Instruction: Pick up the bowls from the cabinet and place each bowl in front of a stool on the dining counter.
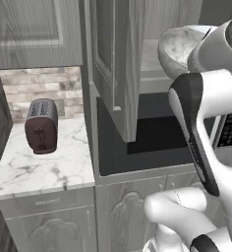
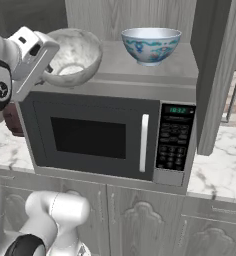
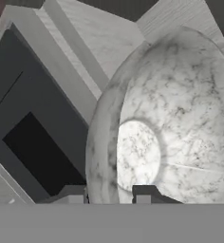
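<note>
The marbled bowl is being gripped at its near rim by the claw; one fingertip is being seen inside the rim and the other outside it, so the claw is clenched on the bowl. In the right base view the marbled bowl is tilted, and whether it is lifted clear of the pale shelf of the cabinet cannot be told. The patterned bowl is standing upright on the same shelf, well apart from the claw, beyond the held bowl. Directly below the claw a microwave is being seen, its door shut. Farther off, past the open cabinet door, a toaster is standing on a marble worktop.
</note>
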